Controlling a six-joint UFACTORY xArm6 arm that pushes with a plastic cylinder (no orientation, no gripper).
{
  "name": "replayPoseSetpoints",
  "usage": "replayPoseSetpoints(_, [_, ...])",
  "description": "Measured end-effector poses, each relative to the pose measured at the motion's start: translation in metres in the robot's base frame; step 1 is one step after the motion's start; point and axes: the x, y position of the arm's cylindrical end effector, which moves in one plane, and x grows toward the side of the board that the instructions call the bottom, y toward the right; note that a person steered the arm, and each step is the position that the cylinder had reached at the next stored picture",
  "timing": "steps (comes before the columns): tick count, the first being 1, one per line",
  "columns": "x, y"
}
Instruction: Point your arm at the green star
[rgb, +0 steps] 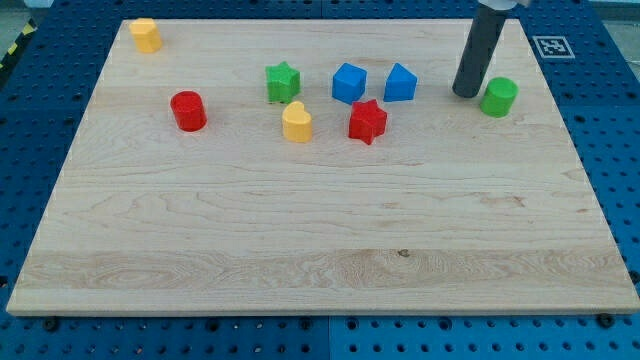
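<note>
The green star (283, 81) sits on the wooden board (320, 240) in the upper middle, left of two blue blocks. My tip (466, 93) rests on the board at the upper right, far to the right of the star. It is just left of the green cylinder (498, 97) and right of the blue pentagon-like block (400, 83).
A blue cube (349, 82) lies right of the star. A yellow heart (296, 122) and a red star (367, 121) lie just below them. A red cylinder (188, 110) is at the left. A yellow block (146, 34) is at the upper left corner.
</note>
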Motion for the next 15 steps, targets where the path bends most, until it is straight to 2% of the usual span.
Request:
replayPoseSetpoints(3, [0.012,0.033])
replayPoseSetpoints(5, [-0.046,-0.05])
replayPoseSetpoints(7, [-0.055,-0.055])
replayPoseSetpoints(8, [-0.084,-0.1])
replayPoseSetpoints(9, [-0.093,-0.178])
replayPoseSetpoints(10, [-0.077,-0.247])
replayPoseSetpoints(11, [-0.04,-0.282])
replayPoseSetpoints(12, [-0.025,-0.287])
replayPoseSetpoints(13, [-0.03,-0.322])
replayPoseSetpoints(14, [-0.061,-0.341])
replayPoseSetpoints(15, [-0.068,-0.333])
